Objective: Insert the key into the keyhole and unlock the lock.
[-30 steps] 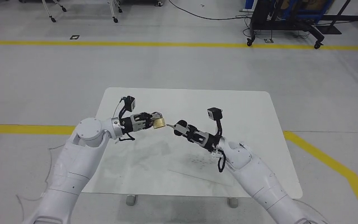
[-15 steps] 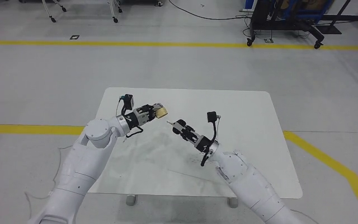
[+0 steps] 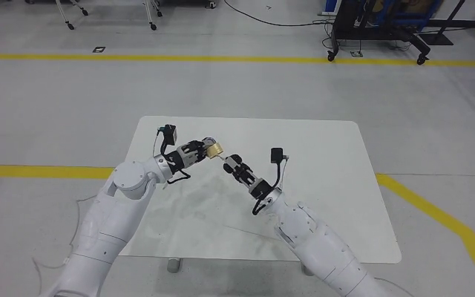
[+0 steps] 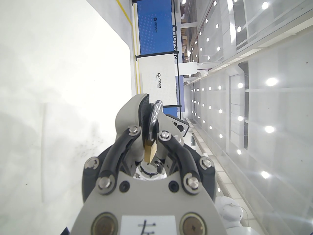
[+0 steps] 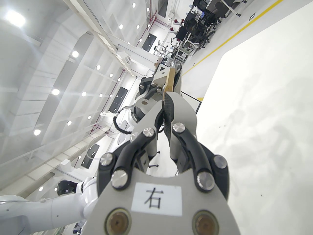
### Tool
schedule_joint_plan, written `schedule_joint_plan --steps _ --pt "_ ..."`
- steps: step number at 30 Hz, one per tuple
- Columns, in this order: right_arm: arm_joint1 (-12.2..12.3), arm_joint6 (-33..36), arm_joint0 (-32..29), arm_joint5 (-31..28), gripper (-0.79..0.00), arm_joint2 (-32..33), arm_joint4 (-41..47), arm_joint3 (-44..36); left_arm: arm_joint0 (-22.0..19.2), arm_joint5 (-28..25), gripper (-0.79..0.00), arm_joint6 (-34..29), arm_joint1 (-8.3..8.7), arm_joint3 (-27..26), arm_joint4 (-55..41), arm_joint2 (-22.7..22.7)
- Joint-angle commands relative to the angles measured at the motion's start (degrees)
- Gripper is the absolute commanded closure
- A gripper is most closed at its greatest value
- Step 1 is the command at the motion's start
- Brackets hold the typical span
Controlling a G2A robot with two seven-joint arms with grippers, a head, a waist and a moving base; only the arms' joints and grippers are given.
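Aloft, left gripper (image 4: 154, 113) clamps the lock (image 4: 150, 151) (brass).

Padlock (image 3: 214, 149) is a little brass block with a silver shackle (image 4: 156, 113). It's clamped in the left gripper (image 3: 206, 147) and held up off the table, just left of centre in the top view, seen edge-on from the right wrist.

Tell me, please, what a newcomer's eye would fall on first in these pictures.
First comes the small brass padlock, gripped in the fingers of the left gripper above the white rounded table. Next is the right gripper, fingers pressed shut, pointing at the padlock from close by. Whatever it pinches is too small to tell.
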Motion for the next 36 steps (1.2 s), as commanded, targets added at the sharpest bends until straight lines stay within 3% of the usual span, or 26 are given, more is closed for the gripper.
schedule_joint_plan --steps 1,36 --pt "-0.17 -0.09 0.23 0.70 0.000 -0.07 -0.48 0.30 0.10 -0.08 0.000 -0.06 -0.02 -0.03 -0.06 -0.11" --pt "-2.81 -3.50 -1.21 1.64 0.000 -0.99 -5.46 0.00 0.47 -0.76 0.000 1.34 -0.64 -0.30 1.12 -0.56"
